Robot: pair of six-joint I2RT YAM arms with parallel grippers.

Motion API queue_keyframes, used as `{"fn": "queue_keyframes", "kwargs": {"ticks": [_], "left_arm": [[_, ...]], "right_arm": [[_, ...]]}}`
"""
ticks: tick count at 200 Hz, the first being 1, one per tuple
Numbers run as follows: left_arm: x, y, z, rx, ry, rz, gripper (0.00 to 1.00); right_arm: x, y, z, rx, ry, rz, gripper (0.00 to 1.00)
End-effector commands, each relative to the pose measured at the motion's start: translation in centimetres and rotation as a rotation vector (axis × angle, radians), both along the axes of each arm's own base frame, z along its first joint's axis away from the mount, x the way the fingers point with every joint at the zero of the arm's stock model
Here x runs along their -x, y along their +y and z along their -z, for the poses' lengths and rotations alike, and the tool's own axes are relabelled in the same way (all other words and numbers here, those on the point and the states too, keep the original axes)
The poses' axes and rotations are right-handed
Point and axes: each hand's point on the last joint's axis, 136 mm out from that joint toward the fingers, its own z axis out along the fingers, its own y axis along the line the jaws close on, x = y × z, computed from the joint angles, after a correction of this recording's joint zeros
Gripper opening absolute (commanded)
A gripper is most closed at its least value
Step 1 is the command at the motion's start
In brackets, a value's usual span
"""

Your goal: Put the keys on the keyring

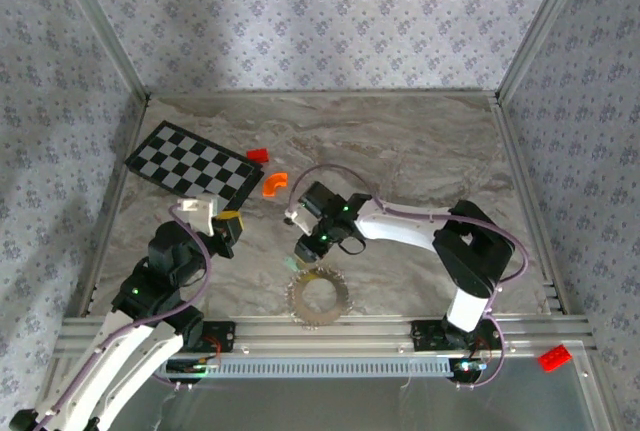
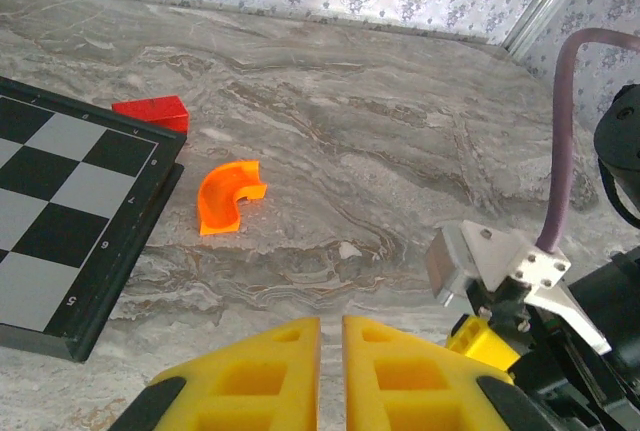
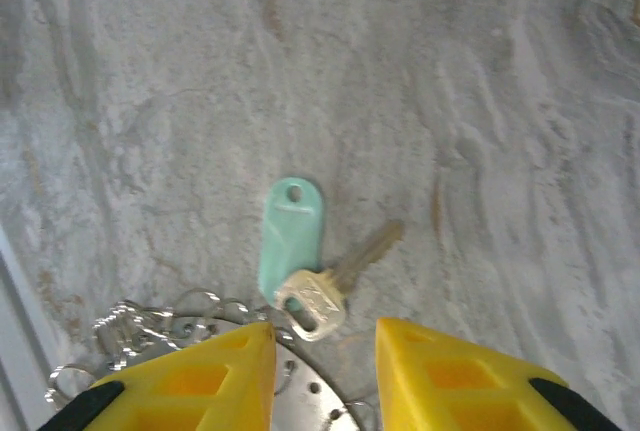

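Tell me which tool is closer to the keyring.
Right. The right tool hangs just beyond the keyring; the left tool sits farther off to its left.

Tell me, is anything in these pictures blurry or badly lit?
Top view: soft even light, faint shadows, the toothed keyring stands out clearly. Left wrist view: the orange curved piece is crisp; the left claw at the bottom edge is soft. Right wrist view: slightly hazy throughout; the key and its pale green tag are recognisable, the right claw is out of focus.
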Motion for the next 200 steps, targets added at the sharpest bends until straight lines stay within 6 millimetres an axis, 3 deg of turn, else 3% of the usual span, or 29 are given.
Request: {"fn": "queue_keyframes", "kwargs": {"ticks": [1, 22, 29, 63, 138, 200], "left_arm": [[-0.1, -0.2, -2.5, 0.038, -0.061, 0.013, 0.14], [0.0, -0.3, -2.4, 0.036, -0.060, 0.019, 0.14], [0.0, -0.2, -2.4, 0.034, -0.061, 0.018, 0.14], [0.1, -0.2, -2.5, 0.036, -0.068, 0.020, 0.14], [0.0, -0.4, -2.3, 0.036, -0.059, 0.024, 0.14], [0.0, -0.4, -2.3, 0.036, -0.060, 0.024, 0.14]], "right_arm": [[2.2, -0.6, 0.6, 0.097, 0.053, -0.035, 0.29], [3.1, -1.2, 1.1, 0.154, 0.046, -0.052, 0.23], [2.5, -0.4, 0.1, 0.138, 0.016, -0.047, 0.21], [2.8, -1.9, 0.6, 0.211, 0.012, -0.037, 0.20], [3.8, 0.3, 1.0, 0.181, 0.025, -0.108, 0.24], [3.8, 0.5, 2.6, 0.214, 0.035, -0.123, 0.24]]}}
